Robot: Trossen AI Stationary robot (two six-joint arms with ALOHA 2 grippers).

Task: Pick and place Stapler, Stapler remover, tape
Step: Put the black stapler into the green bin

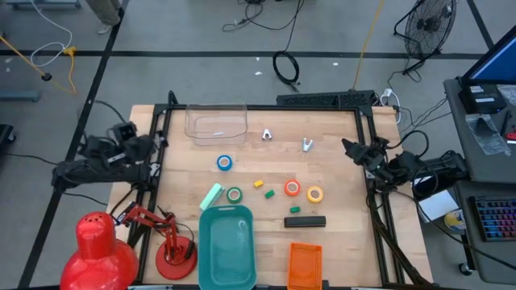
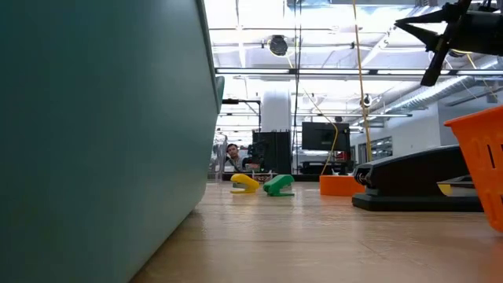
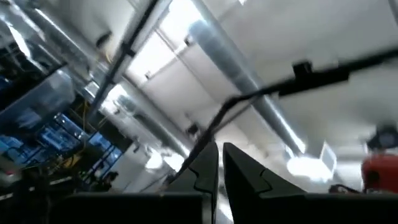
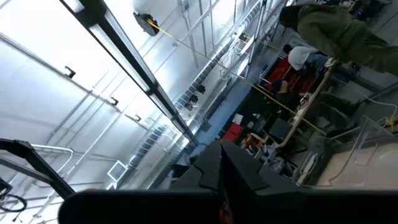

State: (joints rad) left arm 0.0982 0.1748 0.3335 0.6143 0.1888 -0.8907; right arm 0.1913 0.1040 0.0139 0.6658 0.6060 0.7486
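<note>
The black stapler lies flat on the table near the front, and shows again in the low view. Two small silvery claw-shaped pieces, the stapler removers as far as I can tell, lie toward the far side. The tape rolls lie flat: blue, green, orange, yellow. My left gripper is shut at the table's left edge, tipped upward. My right gripper is shut at the right edge, also tipped upward. Neither gripper holds anything.
A clear tub stands at the far left. A teal bin and an orange basket stand at the front edge. Small yellow and green pieces lie among the rolls. A red lamp stands on the table's front left.
</note>
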